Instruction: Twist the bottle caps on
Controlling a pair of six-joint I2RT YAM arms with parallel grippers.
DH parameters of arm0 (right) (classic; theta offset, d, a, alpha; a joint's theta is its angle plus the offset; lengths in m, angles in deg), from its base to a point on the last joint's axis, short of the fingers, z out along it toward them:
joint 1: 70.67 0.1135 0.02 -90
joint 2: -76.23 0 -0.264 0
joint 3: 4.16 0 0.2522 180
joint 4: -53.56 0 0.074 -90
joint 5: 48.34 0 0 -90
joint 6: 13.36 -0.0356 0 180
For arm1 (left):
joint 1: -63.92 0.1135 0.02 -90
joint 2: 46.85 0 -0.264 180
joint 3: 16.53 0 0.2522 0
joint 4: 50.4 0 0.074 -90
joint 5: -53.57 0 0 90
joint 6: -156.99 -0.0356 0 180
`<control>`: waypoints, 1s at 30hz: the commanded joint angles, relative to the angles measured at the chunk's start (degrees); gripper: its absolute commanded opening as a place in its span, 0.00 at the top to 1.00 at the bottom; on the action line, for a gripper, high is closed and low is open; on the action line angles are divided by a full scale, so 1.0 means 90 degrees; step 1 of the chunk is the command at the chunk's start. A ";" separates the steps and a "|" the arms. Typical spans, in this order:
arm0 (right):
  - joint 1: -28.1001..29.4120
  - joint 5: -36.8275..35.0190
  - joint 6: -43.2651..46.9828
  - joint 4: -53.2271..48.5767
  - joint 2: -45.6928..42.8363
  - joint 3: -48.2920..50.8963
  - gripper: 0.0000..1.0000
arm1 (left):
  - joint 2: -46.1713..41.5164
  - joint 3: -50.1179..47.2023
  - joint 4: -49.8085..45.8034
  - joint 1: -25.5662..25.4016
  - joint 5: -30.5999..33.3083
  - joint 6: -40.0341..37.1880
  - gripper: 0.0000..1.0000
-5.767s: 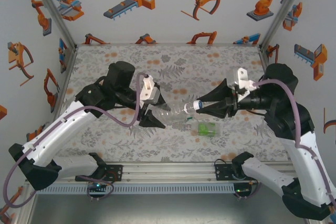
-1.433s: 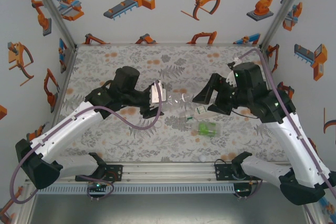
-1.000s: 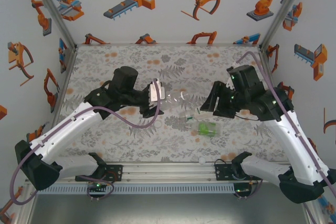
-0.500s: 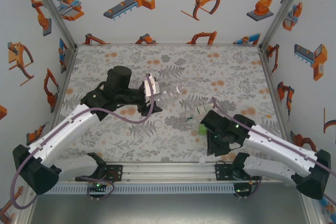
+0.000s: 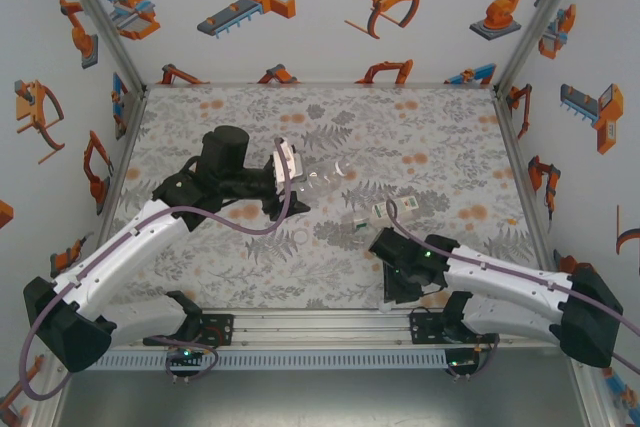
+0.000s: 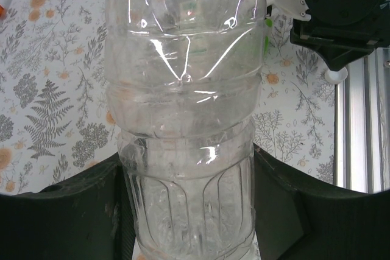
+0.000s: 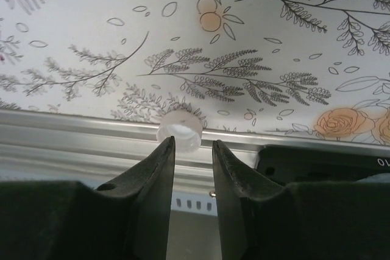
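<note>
Since a second ago my right arm [image 5: 500, 282] has swung down from mid-table to the near edge, and it now lies low along the front of the floral table [image 5: 420, 137]. My left arm [image 5: 130, 237] has barely shifted and holds its load above the middle of the table.

That load is the clear bottle [image 6: 186, 120]: the left gripper [image 5: 298, 187] is clamped on its ribbed lower body, one dark finger [image 6: 79, 211] pressed to each side, with the shoulder pointing away from the wrist camera.

A labelled bottle [image 5: 378, 211] lies on the table between the two arms.

On the right wrist view, the right gripper [image 7: 190, 143] has its jaws slightly apart with nothing between them. The white cap [image 7: 180, 131] sits open side up at the table's very edge, touching the aluminium rail [image 7: 73, 144]. It lies just beyond the fingertips, a little left of the gap.
</note>
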State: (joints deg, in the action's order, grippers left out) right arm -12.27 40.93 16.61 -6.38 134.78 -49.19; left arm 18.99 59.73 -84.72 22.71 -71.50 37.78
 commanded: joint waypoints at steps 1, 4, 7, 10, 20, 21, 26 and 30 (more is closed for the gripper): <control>0.0045 -0.0046 0.0021 0.0193 0.0019 0.0207 0.69 | -0.0089 -0.0003 0.0158 0.0030 -0.0224 0.0107 1.00; 0.0045 -0.0017 -0.0040 0.0254 -0.0016 0.0342 0.70 | -0.0060 0.0003 0.0147 0.0034 -0.0222 0.0102 1.00; 0.0044 -0.0016 -0.0048 0.0450 0.0018 0.0479 0.74 | -0.0053 -0.0001 0.0189 0.0044 -0.0233 0.0132 1.00; 0.0045 -0.0016 -0.0008 0.0633 0.0144 0.0558 0.80 | -0.0032 0.0001 0.0205 0.0037 -0.0235 0.0159 1.00; -0.0037 -0.0319 0.0892 -0.0249 0.0863 -0.1322 1.00 | -0.0245 -0.0128 0.0318 0.0304 -0.0086 0.0502 1.00; -0.0130 -0.0310 0.1075 -0.0337 0.1090 -0.1650 1.00 | -0.0311 -0.0181 0.0369 0.0370 -0.0036 0.0573 1.00; -0.1089 0.0103 0.2090 -0.0488 0.2447 -0.3439 1.00 | -0.0719 -0.0520 0.0629 0.0752 0.0127 0.0980 1.00; -0.1710 0.0371 0.2704 -0.0582 0.3758 -0.4988 1.00 | -0.1102 -0.0842 0.0824 0.0926 0.0457 0.1269 1.00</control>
State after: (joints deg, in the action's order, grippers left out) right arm -24.67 42.24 33.84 -9.09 162.25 -86.45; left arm 11.58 53.50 -80.39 30.27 -69.27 45.50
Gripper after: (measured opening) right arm 0.003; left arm 0.585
